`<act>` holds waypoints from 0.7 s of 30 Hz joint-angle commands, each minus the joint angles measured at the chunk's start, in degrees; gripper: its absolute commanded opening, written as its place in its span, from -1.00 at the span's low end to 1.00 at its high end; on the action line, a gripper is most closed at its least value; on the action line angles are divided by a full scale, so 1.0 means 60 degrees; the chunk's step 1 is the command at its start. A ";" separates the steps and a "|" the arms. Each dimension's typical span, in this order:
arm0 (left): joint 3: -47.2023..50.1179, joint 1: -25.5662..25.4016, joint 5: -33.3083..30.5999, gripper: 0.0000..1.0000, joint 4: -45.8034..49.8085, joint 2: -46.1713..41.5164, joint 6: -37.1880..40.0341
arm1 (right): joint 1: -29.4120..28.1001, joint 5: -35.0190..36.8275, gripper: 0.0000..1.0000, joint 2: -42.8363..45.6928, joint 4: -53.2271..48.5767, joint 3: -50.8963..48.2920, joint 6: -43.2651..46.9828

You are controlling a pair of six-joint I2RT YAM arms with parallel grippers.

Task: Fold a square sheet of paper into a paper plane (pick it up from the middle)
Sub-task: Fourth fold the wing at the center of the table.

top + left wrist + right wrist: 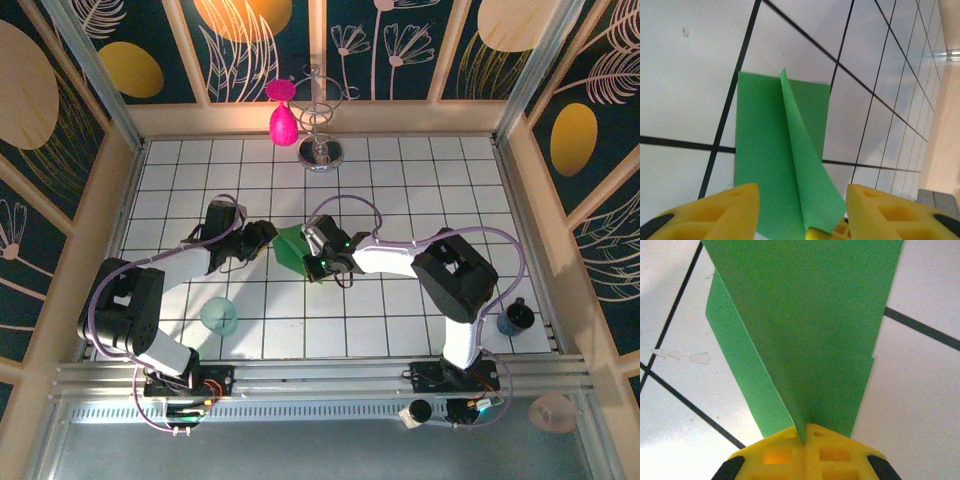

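Observation:
The square sheet of paper (291, 249) is bright green and lies folded on the white tiles between the two arms. In the left wrist view the sheet (771, 150) lies flat with one flap (807, 165) standing up along a crease. My left gripper (802, 212) is open, with a yellow finger (725, 212) on each side of the near end of the sheet, and neither finger touches it. My right gripper (805, 434) is shut on the raised crease of the paper (810, 315). From above, the right gripper (318, 256) meets the sheet from the right and the left gripper (266, 238) from the left.
A translucent teal cup (219, 316) stands near the left arm's base. A pink teardrop object (283, 123) hangs on a wire stand (322, 150) at the back. A dark cup (515, 317) sits at the right edge. Wooden walls (120, 190) enclose the tiled floor.

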State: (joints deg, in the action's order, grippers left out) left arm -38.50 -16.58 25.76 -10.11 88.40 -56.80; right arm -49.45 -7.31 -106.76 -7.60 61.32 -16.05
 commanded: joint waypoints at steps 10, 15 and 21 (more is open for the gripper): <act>0.0966 -0.0664 0.0789 -0.15 -0.2019 -0.0023 -0.0840 | 0.0809 -0.2302 -1.00 0.0057 0.1613 -0.1005 -0.0816; 0.1187 -0.0899 0.0861 -0.18 -0.2590 0.0226 -0.1071 | 0.1083 -0.2979 -1.00 0.0088 0.2196 -0.1363 -0.1095; 0.1399 -0.0988 0.0962 -0.19 -0.3418 0.0279 -0.1171 | 0.1427 -0.3901 -1.00 0.0172 0.2771 -0.1678 -0.1514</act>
State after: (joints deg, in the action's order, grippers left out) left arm -31.07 -22.11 30.06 -25.32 89.43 -62.78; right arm -41.69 -26.50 -106.76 6.55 52.49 -23.07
